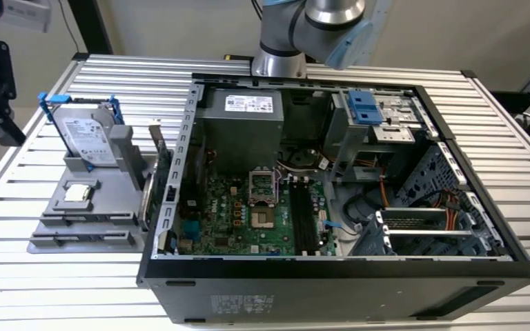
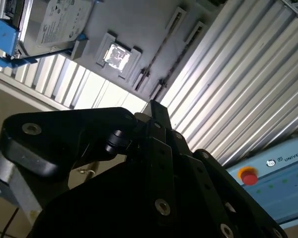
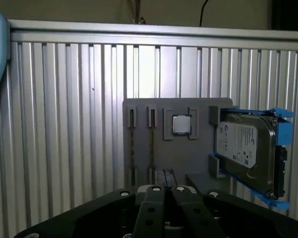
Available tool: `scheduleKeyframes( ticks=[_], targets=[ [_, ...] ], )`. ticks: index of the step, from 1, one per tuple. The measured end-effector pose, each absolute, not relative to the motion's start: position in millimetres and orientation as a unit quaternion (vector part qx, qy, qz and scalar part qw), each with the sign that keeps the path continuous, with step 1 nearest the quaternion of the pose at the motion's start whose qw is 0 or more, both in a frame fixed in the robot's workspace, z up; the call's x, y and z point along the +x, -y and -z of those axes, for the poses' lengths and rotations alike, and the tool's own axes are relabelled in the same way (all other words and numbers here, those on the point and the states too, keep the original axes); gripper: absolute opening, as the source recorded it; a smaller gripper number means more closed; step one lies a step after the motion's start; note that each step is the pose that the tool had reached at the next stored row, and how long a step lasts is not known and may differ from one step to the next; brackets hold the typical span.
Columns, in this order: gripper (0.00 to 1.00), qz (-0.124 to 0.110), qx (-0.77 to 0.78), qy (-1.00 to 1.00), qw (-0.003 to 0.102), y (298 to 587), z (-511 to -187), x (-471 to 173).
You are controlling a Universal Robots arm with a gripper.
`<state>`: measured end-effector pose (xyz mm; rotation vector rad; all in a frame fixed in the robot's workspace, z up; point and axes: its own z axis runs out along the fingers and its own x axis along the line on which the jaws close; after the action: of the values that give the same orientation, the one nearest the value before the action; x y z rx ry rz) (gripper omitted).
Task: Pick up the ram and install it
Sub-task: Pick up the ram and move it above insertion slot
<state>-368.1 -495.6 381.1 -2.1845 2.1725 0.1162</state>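
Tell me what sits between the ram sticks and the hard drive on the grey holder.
In the first wrist view, a square processor chip in its recess lies between the ram sticks and the hard drive.

The counter (image 1: 25, 289) is silver with parallel ribs. A grey tray (image 1: 63, 238) carries a silver drive (image 1: 88, 138) with blue rails. The case (image 1: 339, 293) is black, its board (image 1: 237, 221) green. The arm (image 1: 325, 27) is silver and pale blue.
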Motion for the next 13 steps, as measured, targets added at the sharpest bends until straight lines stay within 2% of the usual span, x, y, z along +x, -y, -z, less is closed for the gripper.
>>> scheduleKeyframes(
  ticks=[13],
  targets=[
    [0.00,-0.038,-0.723,-0.690,0.029,495.6,-380.6,-368.1]
  ],
)
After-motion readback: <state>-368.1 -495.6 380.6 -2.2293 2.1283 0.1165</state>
